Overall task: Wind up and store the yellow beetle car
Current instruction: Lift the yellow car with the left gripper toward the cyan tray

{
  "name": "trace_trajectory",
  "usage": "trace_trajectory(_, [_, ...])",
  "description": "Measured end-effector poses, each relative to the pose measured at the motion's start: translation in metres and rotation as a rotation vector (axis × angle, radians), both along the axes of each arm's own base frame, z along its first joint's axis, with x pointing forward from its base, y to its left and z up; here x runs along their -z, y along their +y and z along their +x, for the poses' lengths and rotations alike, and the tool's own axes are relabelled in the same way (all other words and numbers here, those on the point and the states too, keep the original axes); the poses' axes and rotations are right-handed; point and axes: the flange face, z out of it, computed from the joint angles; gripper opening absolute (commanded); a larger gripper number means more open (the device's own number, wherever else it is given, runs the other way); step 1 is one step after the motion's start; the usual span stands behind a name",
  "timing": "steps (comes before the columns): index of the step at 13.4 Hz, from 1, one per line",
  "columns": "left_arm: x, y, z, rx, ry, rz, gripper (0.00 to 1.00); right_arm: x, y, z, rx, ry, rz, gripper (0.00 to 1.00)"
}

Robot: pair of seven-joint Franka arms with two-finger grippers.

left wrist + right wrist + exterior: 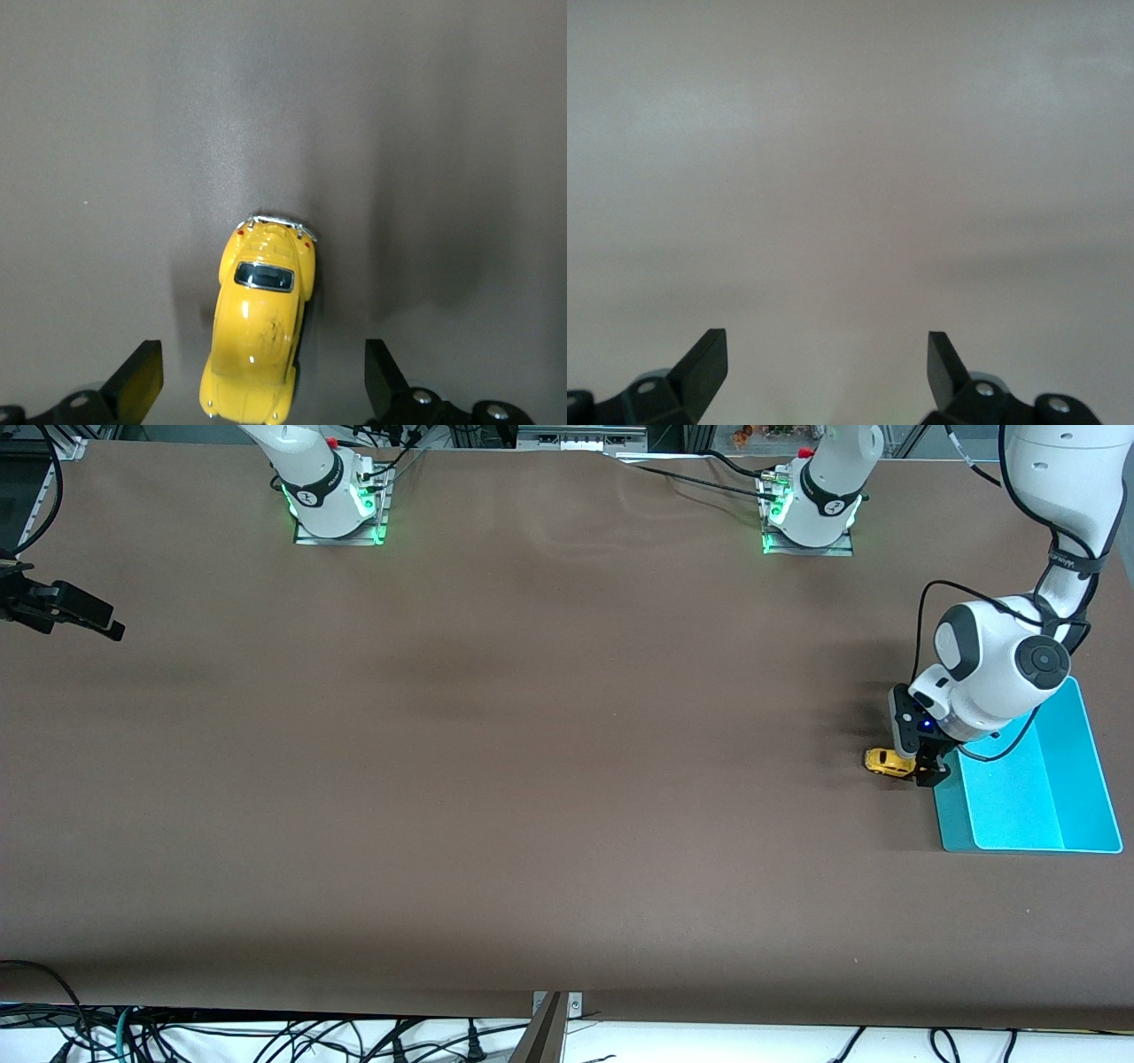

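Brown and bare across most of its width, your tabletop (532, 779) carries the action only at the left arm's end. You will find the yellow beetle car (888, 762) sitting there on its wheels, just beside the turquoise tray (1085, 779), on the side of the tray toward the right arm's end of the tabletop. The car is on the tabletop, not in the tray.

Your left pincer (926, 771) is down low at the car, between the car and the tray's edge as the front view shows it. In the left wrist view the car (259, 323) lies between the two dark fingertips (137, 376), and you can see clear tabletop on each side of its body, so the pincer is spread wide and not touching the car. The car's chrome bumper end points away from the wrist, and its dark window faces up.

Your right pincer (84, 615) hangs at the right arm's end of the tabletop, well apart from the car and tray, with the arm waiting. Its wrist view shows both fingertips (704, 363) spread apart with only bare tabletop (850, 177) between them.
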Motion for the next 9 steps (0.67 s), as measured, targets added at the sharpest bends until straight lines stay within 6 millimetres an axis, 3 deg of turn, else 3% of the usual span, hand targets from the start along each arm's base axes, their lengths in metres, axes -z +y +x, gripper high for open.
trace_trajectory(2, [0.0068,-0.0008,-0.0001,0.002,-0.003,0.0,0.99,-0.0003,0.0041,0.0009,-0.007,-0.001,0.0,1.0])
trace_trajectory(3, [0.0088,-0.0009,0.0,0.002,-0.006,0.0,0.9,-0.0001,0.0056,0.0012,-0.01,0.0,0.0,1.0])
trace_trajectory(4, [0.0102,-0.0009,0.0002,0.002,-0.011,0.0,0.67,0.0004,0.0056,0.0014,-0.01,0.0,0.0,1.0])
trace_trajectory(6, [0.0129,-0.001,0.0005,0.003,-0.017,0.001,0.36,0.0031,0.0018,0.0023,-0.003,0.005,0.0,1.0])
trace_trajectory(9, [0.0132,-0.0018,0.0008,0.005,-0.019,0.001,0.26,0.0053,-0.0005,0.0032,0.001,0.008,0.0,1.0])
